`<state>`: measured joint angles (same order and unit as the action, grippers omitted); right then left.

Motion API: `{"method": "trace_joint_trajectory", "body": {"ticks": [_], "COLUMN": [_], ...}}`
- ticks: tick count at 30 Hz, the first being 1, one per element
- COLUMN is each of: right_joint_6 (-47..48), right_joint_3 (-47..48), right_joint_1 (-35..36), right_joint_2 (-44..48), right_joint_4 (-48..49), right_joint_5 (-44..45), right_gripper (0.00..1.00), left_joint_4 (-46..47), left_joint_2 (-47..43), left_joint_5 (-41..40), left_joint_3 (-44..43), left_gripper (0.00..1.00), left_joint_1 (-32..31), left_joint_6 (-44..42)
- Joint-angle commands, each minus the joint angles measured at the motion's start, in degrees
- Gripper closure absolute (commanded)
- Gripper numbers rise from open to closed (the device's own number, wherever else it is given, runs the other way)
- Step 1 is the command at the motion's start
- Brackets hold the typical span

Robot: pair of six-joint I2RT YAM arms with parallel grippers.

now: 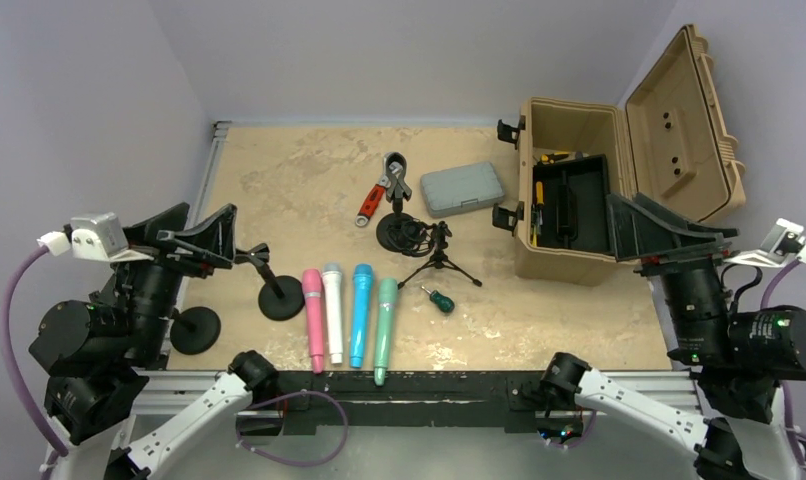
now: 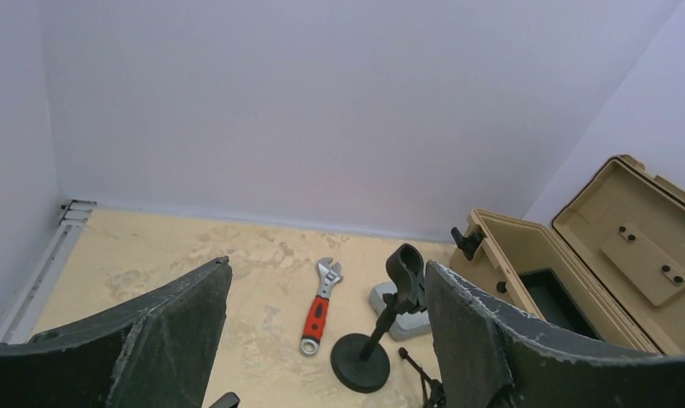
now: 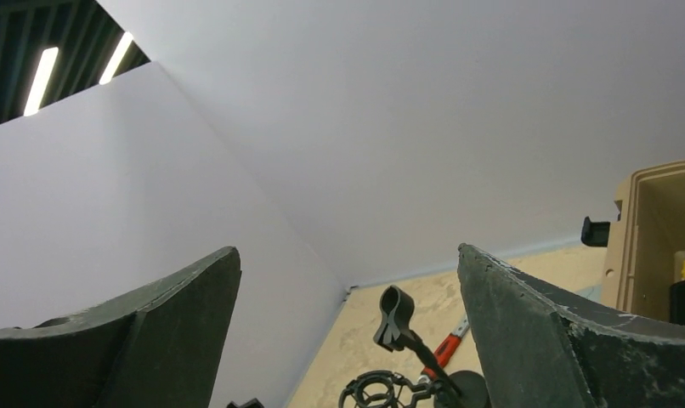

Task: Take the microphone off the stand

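Top external alone: row of four microphones (image 1: 360, 315)

1. Overhead, the left arm (image 1: 109, 330) covers most of the pole of the nearest stand (image 1: 195, 330).
2. The right arm (image 1: 739, 330) and its jaws hide the near right corner of the toolbox (image 1: 564, 265); the tools inside are too small to name, perhaps screwdrivers.
3. From the left wrist, the grey case (image 2: 414, 325) sits mostly behind the clip stand (image 2: 360, 364).
4. From the right wrist, the wrench (image 3: 448, 347) shows its red handle and a bit of its steel neck.
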<state>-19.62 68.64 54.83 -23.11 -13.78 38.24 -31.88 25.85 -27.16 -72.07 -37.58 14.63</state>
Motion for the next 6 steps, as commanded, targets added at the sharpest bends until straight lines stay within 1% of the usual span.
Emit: {"method": "trace_joint_trajectory", "body": {"ticks": [1,2,3,4,6], "right_joint_6": [-0.6,-0.5,0.9,-0.3,-2.3], "right_joint_3": [-0.7,-1.7,-3.4,-4.0,-2.3], "right_joint_1": [0.1,0.1,0.1,0.1,0.1], "right_joint_2": [1.7,2.5,3.1,3.0,1.1], "right_joint_4": [1.0,1.3,4.0,4.3,0.4], "right_joint_5": [2.7,2.5,4.3,6.2,7.5], "right_gripper": [0.01,0.01,0.01,0.01,0.01], "left_joint_4": [2.7,2.6,2.5,2.5,2.5], "left_joint_2": [0.0,0.1,0.1,0.1,0.1], "left_joint_5": [-1.8,-1.6,-1.5,-1.2,-0.9], "left_joint_3": [1.4,1.6,1.8,2.0,2.1], "left_gripper": [0.18,0.18,0.18,0.18,0.18], "left_joint_1": [0.1,0.1,0.1,0.1,0.1], "left_joint_6": [-1.9,-1.6,-1.5,-1.3,-1.0]}}
